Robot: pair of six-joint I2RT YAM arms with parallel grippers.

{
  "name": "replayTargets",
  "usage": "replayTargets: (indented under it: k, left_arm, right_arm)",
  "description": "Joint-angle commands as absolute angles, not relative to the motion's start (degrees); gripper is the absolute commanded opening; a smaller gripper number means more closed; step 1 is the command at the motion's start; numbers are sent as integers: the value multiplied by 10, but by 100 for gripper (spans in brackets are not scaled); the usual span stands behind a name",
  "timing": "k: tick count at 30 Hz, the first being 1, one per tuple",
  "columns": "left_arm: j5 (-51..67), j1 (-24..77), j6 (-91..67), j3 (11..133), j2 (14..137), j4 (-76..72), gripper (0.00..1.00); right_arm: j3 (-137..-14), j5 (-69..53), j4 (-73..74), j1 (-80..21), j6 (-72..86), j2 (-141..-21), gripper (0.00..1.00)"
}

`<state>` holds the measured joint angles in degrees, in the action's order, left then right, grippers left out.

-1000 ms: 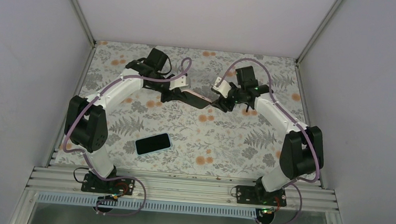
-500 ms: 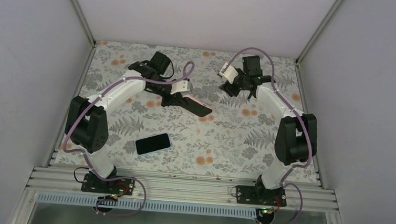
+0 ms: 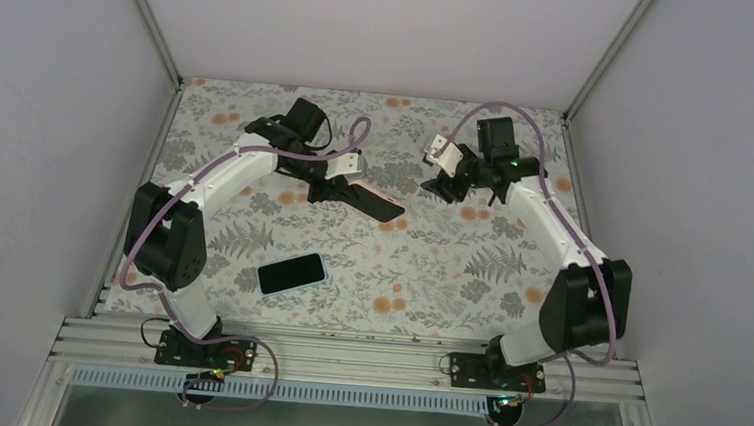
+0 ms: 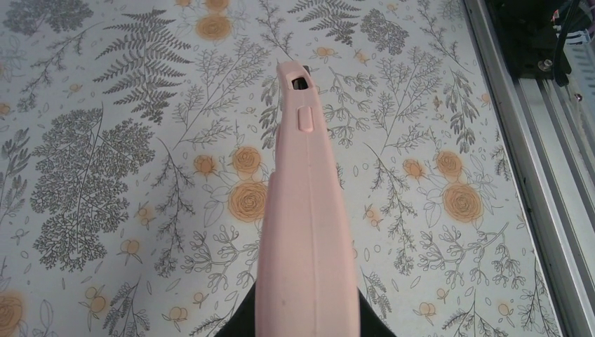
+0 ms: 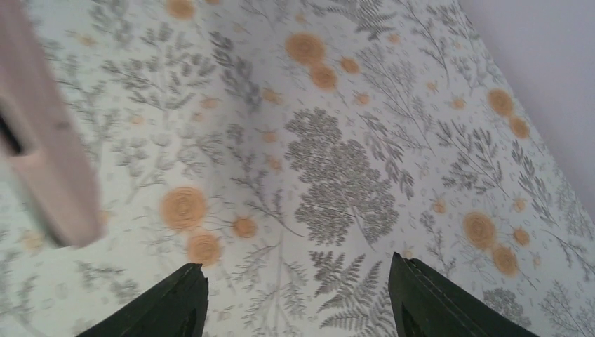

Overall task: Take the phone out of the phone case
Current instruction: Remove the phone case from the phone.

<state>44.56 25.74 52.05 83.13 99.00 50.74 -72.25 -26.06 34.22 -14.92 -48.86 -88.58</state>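
R gripper (image 3: 450, 183) backed off from case (image 4: 306, 232), fingers spread, empty. L gripper (image 3: 340, 188) clamped on case end. Phone (image 3: 292, 273) lies well apart on floral mat (image 3: 429, 267), screen up.

A bench (image 3: 419, 266) covered with a grey-fern and orange-flower print. Plain pale walls (image 3: 366, 22) stand left, right and far. Aluminium rails (image 3: 343, 356) run along the near edge.

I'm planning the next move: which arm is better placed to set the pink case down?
Left: the left gripper is shut on the pink case, while the right gripper hangs open and empty, apart from it.
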Motion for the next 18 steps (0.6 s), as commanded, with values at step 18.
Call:
replayTargets:
  k: [18]
  left_arm:
    - [475,258,514,844,982,477,2]
  right_arm:
    - [-671,-333,371,-198,-482,-872,62]
